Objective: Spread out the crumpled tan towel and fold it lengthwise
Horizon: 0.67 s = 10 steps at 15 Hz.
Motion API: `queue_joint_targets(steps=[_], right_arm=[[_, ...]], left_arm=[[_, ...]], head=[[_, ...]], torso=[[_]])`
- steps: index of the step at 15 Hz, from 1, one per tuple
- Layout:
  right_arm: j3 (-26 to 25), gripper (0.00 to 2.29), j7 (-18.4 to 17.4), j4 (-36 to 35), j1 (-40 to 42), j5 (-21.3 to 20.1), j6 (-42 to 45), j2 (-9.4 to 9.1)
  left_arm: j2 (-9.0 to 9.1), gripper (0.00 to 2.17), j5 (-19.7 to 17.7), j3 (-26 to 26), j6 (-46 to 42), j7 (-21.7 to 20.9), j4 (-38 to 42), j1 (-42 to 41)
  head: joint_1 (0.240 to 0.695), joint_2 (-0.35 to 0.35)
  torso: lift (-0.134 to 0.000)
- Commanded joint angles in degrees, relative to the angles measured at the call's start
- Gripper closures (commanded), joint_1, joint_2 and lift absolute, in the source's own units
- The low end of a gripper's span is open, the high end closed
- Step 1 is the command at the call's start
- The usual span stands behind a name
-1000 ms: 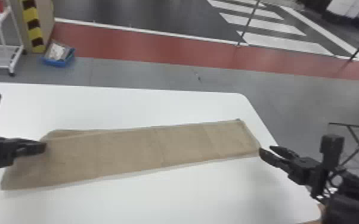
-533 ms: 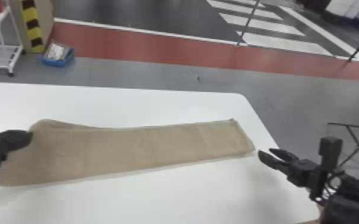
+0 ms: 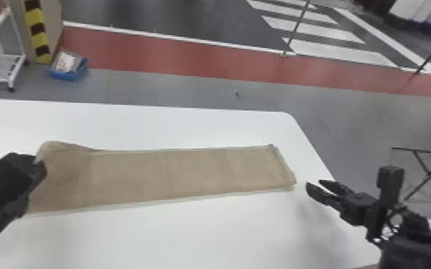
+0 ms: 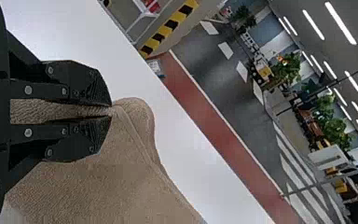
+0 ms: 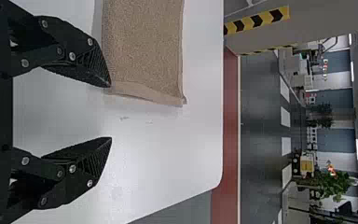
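Across the white, smooth-topped table (image 3: pixel 207 232) with its rounded corner, the tan towel (image 3: pixel 189 171) lies as a long, mostly flat band, its cloth matte and finely nubbly in the wrist views. A smoother hem crosses its right end, straight-edged and sharp at the corners, while the left end swells into a soft, rounded hump. The left gripper (image 3: pixel 42 169) is clenched on the towel at that end, the cloth pinched into a narrow tuck between its angular black fingers. The right gripper (image 3: pixel 314 184) has its tapering, ribbed fingers spread with nothing between them, just beside the towel's near right corner. Compared with a second ago, the whole right end has slid a little leftward, leaving a small gap to the right gripper, and the far left part, flatter then, now bulges up beside the left gripper
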State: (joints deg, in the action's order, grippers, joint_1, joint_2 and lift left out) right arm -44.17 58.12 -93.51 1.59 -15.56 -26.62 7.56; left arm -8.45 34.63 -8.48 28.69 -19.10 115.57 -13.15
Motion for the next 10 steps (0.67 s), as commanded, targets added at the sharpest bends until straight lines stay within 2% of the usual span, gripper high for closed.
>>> queue_joint_targets(steps=[1,6,10], right_arm=[[-0.3,0.57,0.1,0.0,0.1,0.0,0.1,0.0],[-0.8,0.57,0.1,0.0,0.3,0.4,0.1,0.0],[-0.8,0.57,0.2,0.1,0.3,0.4,-0.1,0.0]], left_arm=[[0.01,0.05,1.0,-1.3,-2.0,-0.2,-1.7,-0.1],[-0.08,0.1,1.0,-2.0,-3.8,-2.3,-1.6,-1.1],[-0.25,0.11,1.1,-1.4,-3.8,-2.2,-2.5,-0.3]], head=[[0.695,-0.35],[0.695,-0.35],[0.695,-0.35]], torso=[[-0.124],[-0.124],[-0.124]])
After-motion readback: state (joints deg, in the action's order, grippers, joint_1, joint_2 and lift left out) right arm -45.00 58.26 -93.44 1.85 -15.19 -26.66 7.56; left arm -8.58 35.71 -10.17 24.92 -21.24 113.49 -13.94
